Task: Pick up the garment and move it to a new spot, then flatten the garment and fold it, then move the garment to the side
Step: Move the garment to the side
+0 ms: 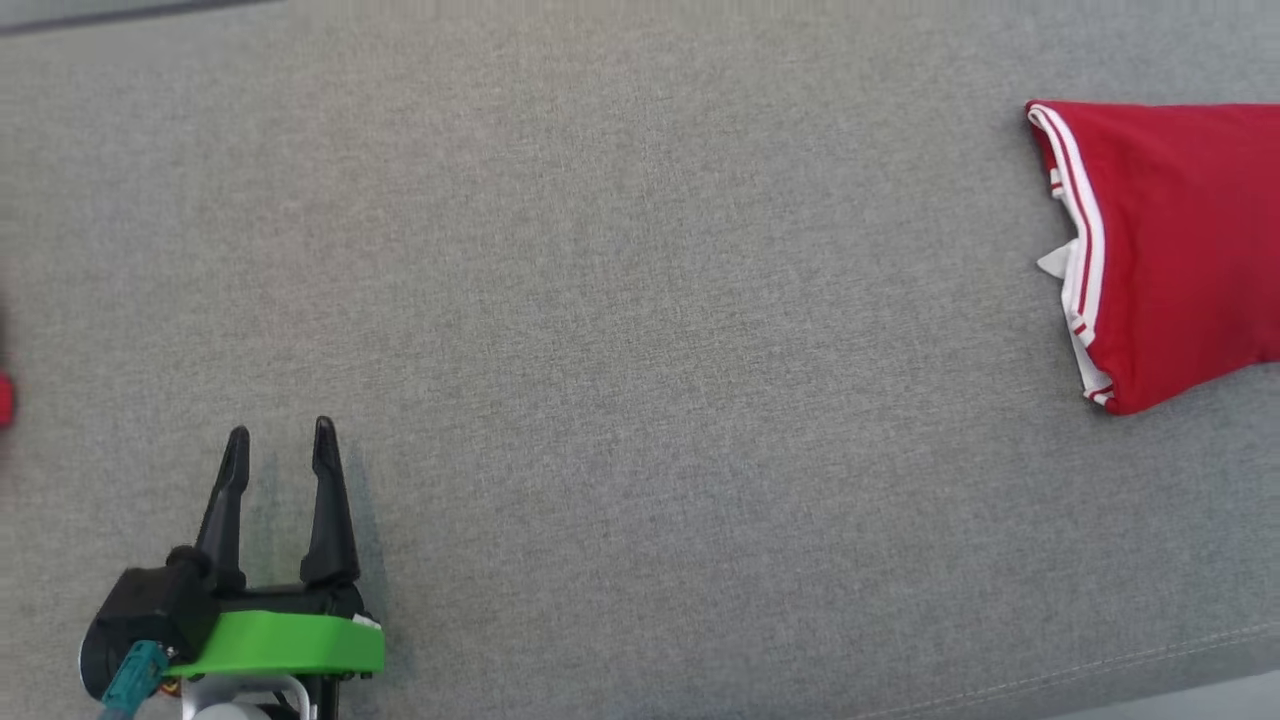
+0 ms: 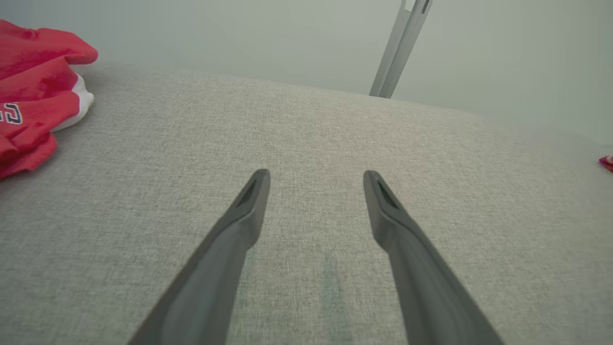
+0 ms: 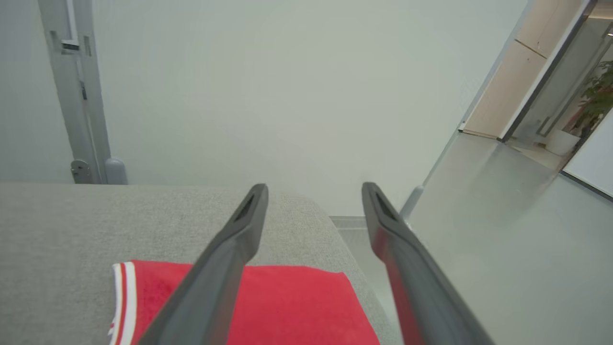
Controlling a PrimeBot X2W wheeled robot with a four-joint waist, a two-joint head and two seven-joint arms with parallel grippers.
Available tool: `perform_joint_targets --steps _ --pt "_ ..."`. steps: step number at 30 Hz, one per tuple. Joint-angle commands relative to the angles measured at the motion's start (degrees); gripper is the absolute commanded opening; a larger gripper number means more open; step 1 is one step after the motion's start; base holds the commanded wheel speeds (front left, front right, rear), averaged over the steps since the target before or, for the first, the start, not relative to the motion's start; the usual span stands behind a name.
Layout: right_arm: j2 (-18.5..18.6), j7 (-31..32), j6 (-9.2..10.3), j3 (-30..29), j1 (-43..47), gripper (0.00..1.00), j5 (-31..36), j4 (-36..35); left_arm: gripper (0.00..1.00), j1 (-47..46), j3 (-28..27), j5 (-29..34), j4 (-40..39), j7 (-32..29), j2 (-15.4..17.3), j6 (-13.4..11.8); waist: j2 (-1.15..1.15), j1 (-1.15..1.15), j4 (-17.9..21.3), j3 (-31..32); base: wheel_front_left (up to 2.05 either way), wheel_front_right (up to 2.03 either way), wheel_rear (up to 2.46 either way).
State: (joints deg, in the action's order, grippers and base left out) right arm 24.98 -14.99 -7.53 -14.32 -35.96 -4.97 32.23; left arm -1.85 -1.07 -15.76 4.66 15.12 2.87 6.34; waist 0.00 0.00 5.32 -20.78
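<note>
The garment [image 1: 1170, 250] is red with white-and-red striped trim and lies folded flat on the grey cloth surface [image 1: 640, 300] at the head view's right edge. In the right wrist view the garment [image 3: 297, 306] lies below and behind my right gripper [image 3: 313, 191], which stands open with nothing between its fingers, close to the surface's end. My left gripper [image 1: 280, 440] rests low at the lower left, far from the garment. It is open and empty, and in its own wrist view the left gripper [image 2: 316, 177] hovers just over bare grey cloth.
A crumpled red-and-white cloth [image 2: 33, 96] with dark lettering lies to the left of my left gripper; a sliver of it [image 1: 5, 400] shows at the head view's left edge. A grey metal post [image 3: 76, 96] stands behind the surface. Floor [image 3: 503, 239] lies beyond its right end.
</note>
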Motion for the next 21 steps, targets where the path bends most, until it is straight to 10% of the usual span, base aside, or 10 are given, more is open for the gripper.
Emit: perform_joint_targets --steps 1,10,21 --pt "-1.1 -0.2 0.08 0.3 4.7 1.0 -1.1 -4.1 1.0 1.4 0.1 -1.0 0.5 0.0 0.1 -0.6 0.0 0.0 0.7 8.0 0.0 0.0 0.0" --pt "-12.0 -0.2 0.08 0.9 31.2 1.0 -1.4 -25.8 1.0 7.2 -0.8 -1.2 2.8 0.0 0.1 -1.7 0.0 0.0 -0.7 18.8 0.0 0.0 0.0" --pt "-19.2 -0.2 0.07 7.2 45.0 1.0 0.9 -26.2 1.0 9.9 -1.9 0.3 4.1 0.0 0.1 -1.3 0.0 0.0 -2.9 22.1 0.0 0.0 0.0"
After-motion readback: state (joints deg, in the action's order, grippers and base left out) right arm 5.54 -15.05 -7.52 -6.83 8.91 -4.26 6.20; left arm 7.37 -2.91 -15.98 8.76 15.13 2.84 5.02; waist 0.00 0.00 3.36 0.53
